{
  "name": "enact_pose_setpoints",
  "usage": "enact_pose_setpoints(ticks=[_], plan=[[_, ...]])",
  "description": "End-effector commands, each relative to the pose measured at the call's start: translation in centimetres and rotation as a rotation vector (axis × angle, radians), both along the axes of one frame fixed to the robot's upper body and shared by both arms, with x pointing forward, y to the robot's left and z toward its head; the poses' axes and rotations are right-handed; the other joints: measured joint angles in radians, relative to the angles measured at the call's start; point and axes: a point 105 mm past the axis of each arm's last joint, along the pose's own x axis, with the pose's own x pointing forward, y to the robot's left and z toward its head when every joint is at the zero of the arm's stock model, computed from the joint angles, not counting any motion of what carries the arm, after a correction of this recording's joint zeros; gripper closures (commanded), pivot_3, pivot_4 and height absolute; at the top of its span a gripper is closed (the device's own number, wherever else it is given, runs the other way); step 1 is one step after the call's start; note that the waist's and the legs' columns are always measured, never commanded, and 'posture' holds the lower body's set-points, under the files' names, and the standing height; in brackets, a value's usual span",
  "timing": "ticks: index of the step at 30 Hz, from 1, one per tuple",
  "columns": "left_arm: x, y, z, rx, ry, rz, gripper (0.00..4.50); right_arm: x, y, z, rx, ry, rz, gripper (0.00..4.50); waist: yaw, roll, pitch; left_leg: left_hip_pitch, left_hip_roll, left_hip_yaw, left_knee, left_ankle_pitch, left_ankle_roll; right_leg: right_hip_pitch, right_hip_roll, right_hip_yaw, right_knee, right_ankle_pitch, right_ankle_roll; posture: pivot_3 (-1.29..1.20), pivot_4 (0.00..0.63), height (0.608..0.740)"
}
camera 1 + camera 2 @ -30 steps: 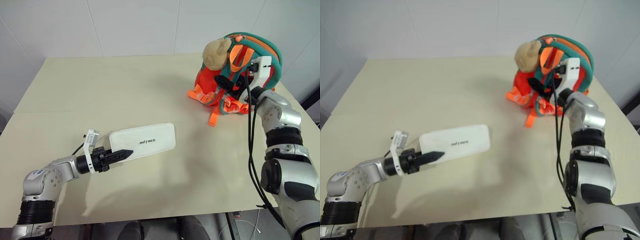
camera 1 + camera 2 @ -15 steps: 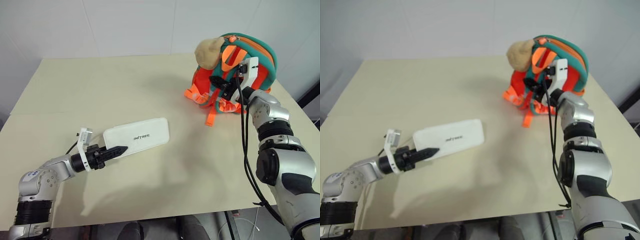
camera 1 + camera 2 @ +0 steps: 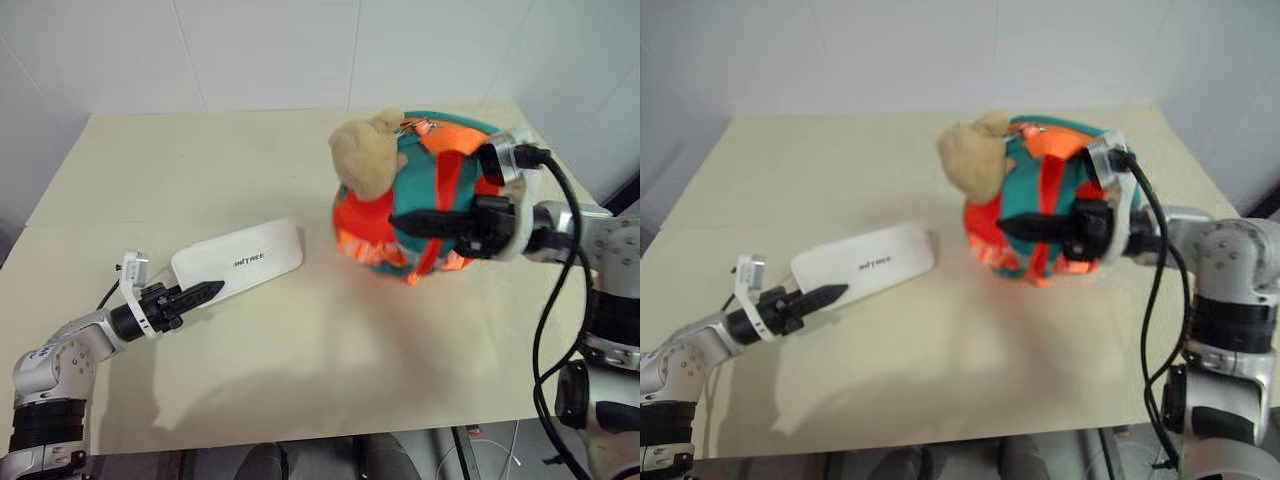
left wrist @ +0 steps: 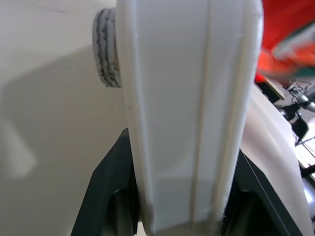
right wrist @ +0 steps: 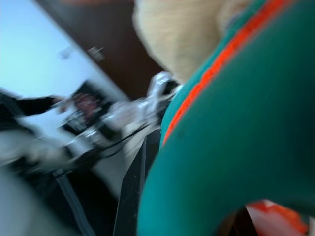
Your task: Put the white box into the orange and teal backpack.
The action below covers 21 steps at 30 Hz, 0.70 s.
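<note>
Over the cream counter, the left fingers pinch the flat white box; the right fingers grip the orange and teal backpack.

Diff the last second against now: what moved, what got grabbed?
Right hand closed on the orange and teal backpack and pulled it from the table's far right corner toward the middle, nearer the white box. Left hand, still clamped on the box's end, dragged it slightly left.

The white box lies left of the backpack.
</note>
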Motion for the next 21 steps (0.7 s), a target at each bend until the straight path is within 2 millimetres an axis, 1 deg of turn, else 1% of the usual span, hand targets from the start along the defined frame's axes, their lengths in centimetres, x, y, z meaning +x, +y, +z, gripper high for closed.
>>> enact_pose_setpoints(ticks=[1, 4, 6, 8, 11, 14, 15, 18, 21], plan=[[0.3, 1.0, 0.5, -0.006, -0.039, 0.053, 3.08, -2.8, -1.3, 0.8, -0.024, 0.018, 0.065, 3.95, 0.001, 0.000, 0.000, 0.000, 0.000, 0.000, 0.000, 0.000, 0.001, 0.000, 0.000, 0.000, 0.000, 0.000, 0.000, 0.00, 0.150, 0.740], [0.0, 0.8, 0.4, -0.004, -0.050, 0.035, 3.08, -2.7, -2.5, -0.4, -0.073, 0.083, 0.014, 3.95, 0.001, 0.000, 0.000, 0.000, 0.000, 0.000, 0.002, -0.001, 0.002, 0.001, 0.000, 0.000, 0.001, 0.000, 0.000, 0.00, 0.150, 0.740], [-0.4, 0.2, 0.8, -0.012, -0.062, -0.005, 3.08, -2.0, -3.1, -1.3, -0.089, 0.116, -0.040, 3.95, 0.001, -0.001, -0.001, 0.001, 0.000, 0.001, 0.002, -0.001, 0.002, 0.002, 0.000, 0.000, 0.000, 0.000, 0.000, 0.00, 0.150, 0.740], [-1.0, -0.7, 1.5, -0.012, -0.081, -0.057, 3.08, -1.1, -3.6, -2.0, -0.096, 0.125, -0.090, 3.95, 0.001, -0.001, -0.001, 0.001, 0.000, 0.001, 0.003, -0.001, 0.003, 0.002, 0.000, 0.001, 0.000, 0.000, 0.001, 0.00, 0.150, 0.740], [-1.6, -1.8, 3.4, -0.024, -0.142, -0.109, 3.08, -0.4, -3.5, -2.7, -0.097, 0.125, -0.104, 3.95, 0.000, -0.001, -0.001, 0.001, 0.000, 0.002, 0.003, -0.002, 0.003, 0.002, 0.000, 0.001, 0.001, 0.001, 0.001, 0.00, 0.150, 0.740], [-2.3, -2.4, 5.6, -0.052, -0.206, -0.141, 3.08, -0.2, -3.1, -3.4, -0.103, 0.124, -0.088, 3.95, 0.001, -0.001, -0.001, 0.001, 0.000, 0.003, 0.004, -0.002, 0.003, 0.002, 0.000, 0.002, 0.001, 0.001, 0.001, 0.00, 0.150, 0.740], [-2.6, -2.5, 6.8, -0.075, -0.239, -0.152, 3.08, -0.2, -2.9, -3.6, -0.105, 0.125, -0.081, 3.95, 0.000, -0.001, -0.001, 0.001, 0.000, 0.002, 0.004, -0.002, 0.003, 0.002, 0.000, 0.002, 0.001, 0.001, 0.001, 0.00, 0.150, 0.740], [-3.5, -2.7, 9.4, -0.121, -0.307, -0.171, 3.08, 0.3, -2.7, -4.2, -0.104, 0.125, -0.080, 3.95, 0.000, -0.001, -0.001, 0.001, 0.000, 0.003, 0.004, -0.002, 0.003, 0.002, 0.000, 0.002, 0.001, 0.001, 0.001, 0.00, 0.150, 0.740], [-4.5, -2.7, 11.2, -0.136, -0.349, -0.179, 3.08, 0.9, -2.6, -4.6, -0.102, 0.125, -0.086, 3.95, -0.002, -0.001, -0.001, 0.001, 0.000, 0.003, 0.005, -0.002, 0.003, 0.002, 0.000, 0.002, 0.001, 0.001, 0.001, 0.00, 0.150, 0.740]])
